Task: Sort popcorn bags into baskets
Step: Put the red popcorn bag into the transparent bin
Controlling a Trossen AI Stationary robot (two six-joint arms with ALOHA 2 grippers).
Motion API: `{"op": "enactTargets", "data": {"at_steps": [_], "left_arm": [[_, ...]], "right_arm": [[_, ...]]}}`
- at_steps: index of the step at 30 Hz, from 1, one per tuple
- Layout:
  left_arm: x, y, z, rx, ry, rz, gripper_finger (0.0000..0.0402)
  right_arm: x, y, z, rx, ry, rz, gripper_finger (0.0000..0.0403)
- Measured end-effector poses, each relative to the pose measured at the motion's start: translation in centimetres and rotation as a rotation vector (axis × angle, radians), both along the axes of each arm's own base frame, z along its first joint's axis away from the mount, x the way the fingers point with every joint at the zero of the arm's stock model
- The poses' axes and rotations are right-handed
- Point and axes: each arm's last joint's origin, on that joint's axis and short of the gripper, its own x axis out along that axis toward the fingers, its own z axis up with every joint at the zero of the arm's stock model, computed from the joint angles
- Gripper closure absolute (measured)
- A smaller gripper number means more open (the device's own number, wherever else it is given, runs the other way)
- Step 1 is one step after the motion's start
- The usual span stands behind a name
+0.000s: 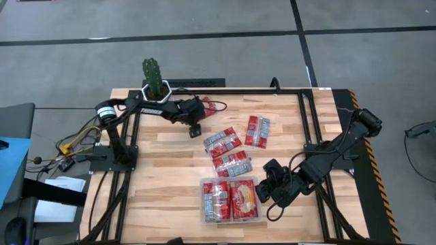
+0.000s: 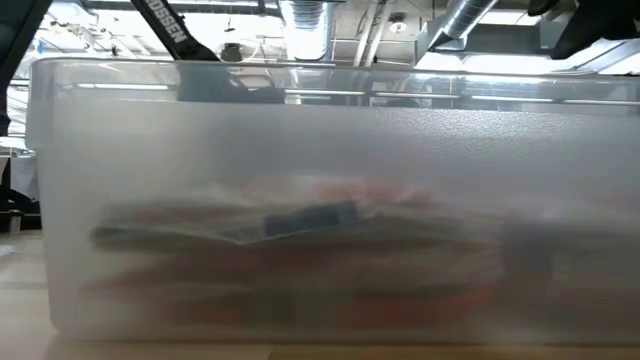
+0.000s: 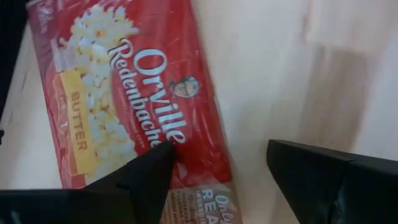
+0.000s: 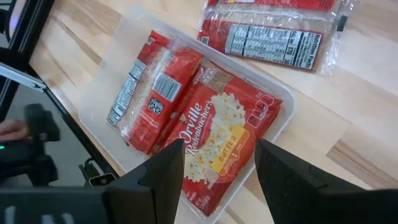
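One red popcorn bag [image 3: 130, 106] lies flat on the table near the far edge, and also shows in the high view [image 1: 215, 106]. My left gripper [image 3: 219, 148] [image 1: 203, 109] is open just above it, one finger over the bag's end and the other over bare wood. Three more bags [image 1: 222, 141] [image 1: 257, 130] [image 1: 232, 163] lie flat mid-table. The clear tray [image 1: 204, 219] near the front edge holds bags side by side [image 1: 216, 199] [image 1: 245, 199]. My right gripper [image 4: 219, 149] [image 1: 262, 192] is open and empty, above the tray's right side. My left gripper comes at the bag from above. One finger [image 3: 149, 177] stands over the bag's near end [image 3: 186, 155]. I cannot tell whether it touches the bag.
A white pot with a cactus [image 1: 155, 83] stands at the far edge, close behind my left arm. The tray's wall [image 2: 320, 150] fills the low view. Bare wood lies at the table's left and near right.
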Motion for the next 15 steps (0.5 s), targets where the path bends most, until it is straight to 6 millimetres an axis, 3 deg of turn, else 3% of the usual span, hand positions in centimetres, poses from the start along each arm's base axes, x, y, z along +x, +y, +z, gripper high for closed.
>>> {"op": "enactTargets", "data": {"at_steps": [3, 8, 9, 15], "left_arm": [[0.1, 0.2, -0.5, -0.040, 0.007, 0.054, 0.0206], [0.1, 0.1, -0.7, -0.033, 0.006, 0.111, 0.0360], [0.1, 0.1, -0.7, -0.036, 0.001, 0.123, 0.0377], [0.1, -1.1, -0.1, -0.090, -0.021, 0.170, 0.0386]], "right_arm": [[0.1, 0.0, 0.0, 0.013, -0.007, -0.012, 0.0189], [0.1, 0.0, 0.0, 0.002, -0.017, -0.022, 0.0194], [0.1, 0.0, 0.1, -0.002, -0.020, -0.025, 0.0195], [0.1, 0.0, 0.1, -0.026, -0.039, -0.039, 0.0193]]}}
